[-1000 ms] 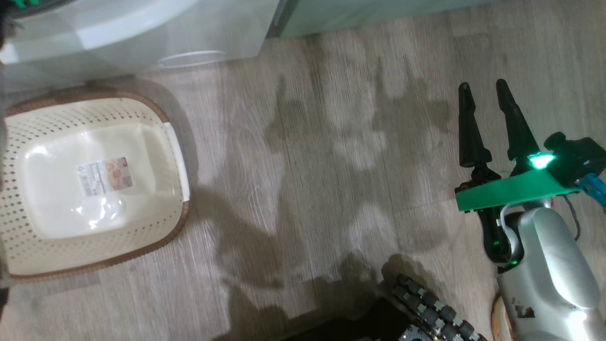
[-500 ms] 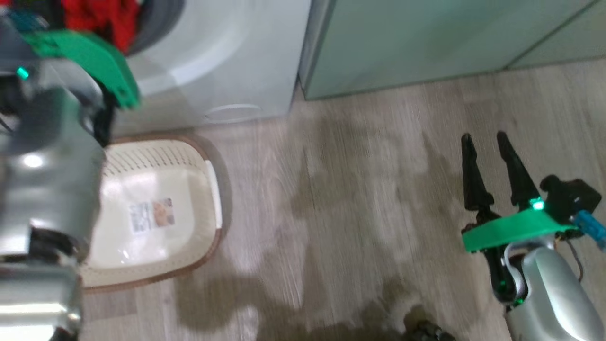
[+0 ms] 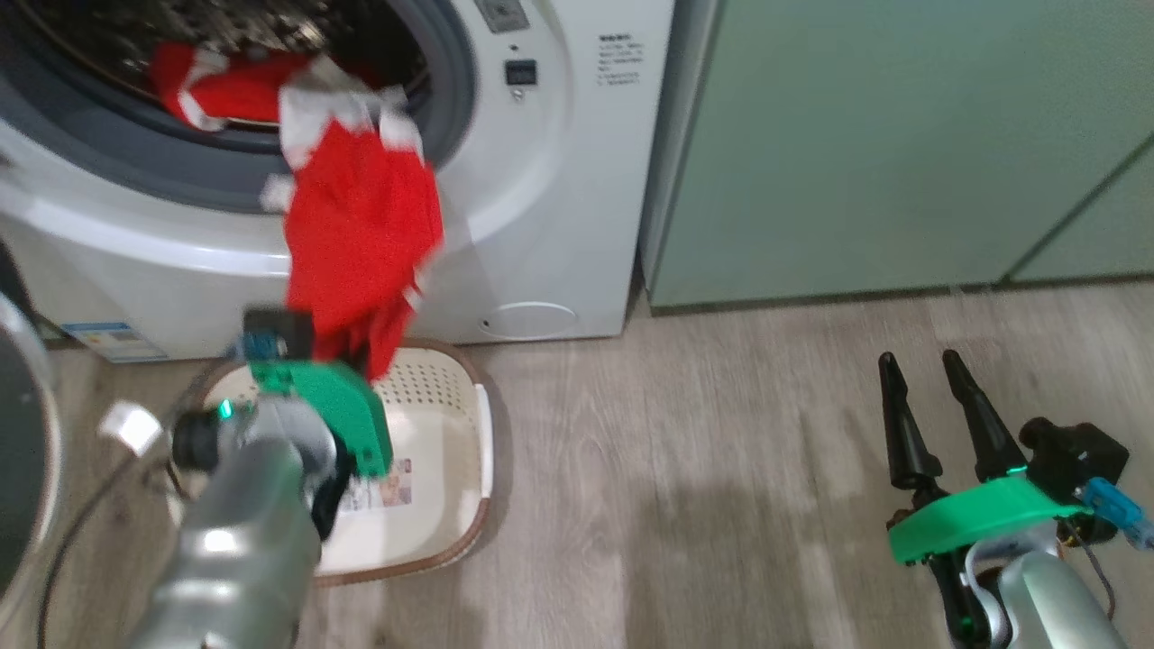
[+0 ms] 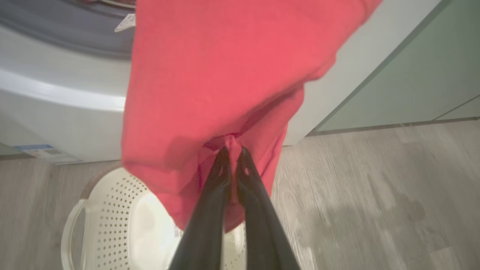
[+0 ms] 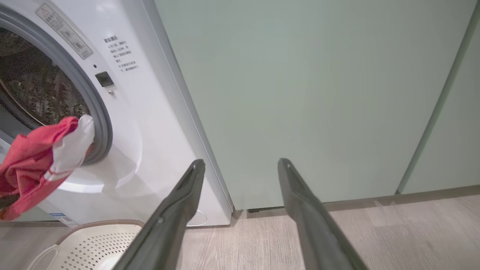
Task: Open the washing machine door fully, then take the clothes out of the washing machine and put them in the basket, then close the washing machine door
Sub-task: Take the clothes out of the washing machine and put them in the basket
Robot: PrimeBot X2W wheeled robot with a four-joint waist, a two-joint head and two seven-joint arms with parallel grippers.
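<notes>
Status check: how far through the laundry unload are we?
Done: the washing machine door stands open. In hand: left gripper shut on a red garment stretched from the drum to above the basket. Left: drop it in, fetch the red cloth inside, close the door. Right gripper open, idle.

Seen from the head, the red garment (image 3: 361,225) is smeared by motion blur, and its hanging fold hides the fingertips of the left claw (image 4: 233,152). The silver arm (image 3: 243,541) covers the near part of the basket (image 3: 451,397) and half its label (image 3: 394,482). The door (image 3: 20,442) is cut off at that view's left edge, and the small print (image 3: 618,59) on the washing machine (image 3: 559,198) is too tiny to read.
</notes>
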